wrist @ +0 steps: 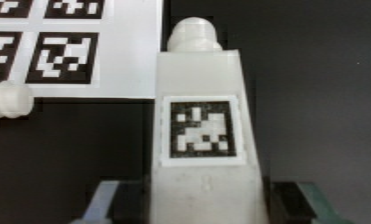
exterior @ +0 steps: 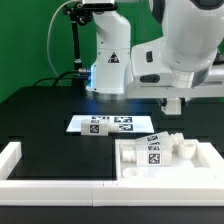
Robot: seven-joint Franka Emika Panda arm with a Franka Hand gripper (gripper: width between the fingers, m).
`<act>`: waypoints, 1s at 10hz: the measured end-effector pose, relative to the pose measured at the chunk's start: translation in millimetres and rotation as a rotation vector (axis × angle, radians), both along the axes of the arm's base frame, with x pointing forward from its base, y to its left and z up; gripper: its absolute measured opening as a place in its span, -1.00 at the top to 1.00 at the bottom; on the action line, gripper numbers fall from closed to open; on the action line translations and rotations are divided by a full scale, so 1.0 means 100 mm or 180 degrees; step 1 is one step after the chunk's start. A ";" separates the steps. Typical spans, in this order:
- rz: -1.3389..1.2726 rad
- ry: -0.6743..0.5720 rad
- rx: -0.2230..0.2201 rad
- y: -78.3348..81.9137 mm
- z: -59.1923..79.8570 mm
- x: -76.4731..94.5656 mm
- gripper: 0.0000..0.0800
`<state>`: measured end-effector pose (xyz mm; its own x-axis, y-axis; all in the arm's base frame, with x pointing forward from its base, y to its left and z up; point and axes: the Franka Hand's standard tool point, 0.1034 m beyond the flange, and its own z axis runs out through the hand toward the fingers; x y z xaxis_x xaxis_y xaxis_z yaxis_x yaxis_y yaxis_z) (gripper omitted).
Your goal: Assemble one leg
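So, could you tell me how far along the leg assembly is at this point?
Done: the leg looks picked up, held at its base by the gripper. In hand: it hangs over the black table, near the marker board. Left: fitting it into the white block; it is not attached yet.

the leg [wrist: 207, 120] looks like smooth matt white plastic, the table [exterior: 40, 110] matt black.
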<state>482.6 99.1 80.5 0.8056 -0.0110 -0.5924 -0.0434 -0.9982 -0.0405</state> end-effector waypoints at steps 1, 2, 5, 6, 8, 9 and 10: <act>0.0105 -0.0298 -0.0033 0.06 -0.05 -0.01 0.29; 0.0146 -0.0431 0.0026 0.06 0.13 0.05 0.29; 0.0110 -0.0977 0.0099 0.00 0.52 0.47 0.29; 0.0100 -0.1176 0.0093 0.00 0.48 0.49 0.29; 0.0078 -0.1632 0.0086 -0.01 0.48 0.53 0.29; 0.0074 -0.1781 0.0084 -0.02 0.50 0.56 0.29; 0.0134 -0.2064 0.0114 -0.03 0.63 0.72 0.29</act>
<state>554.9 96.2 143.1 0.9991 0.0392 0.0149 0.0403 -0.9961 -0.0787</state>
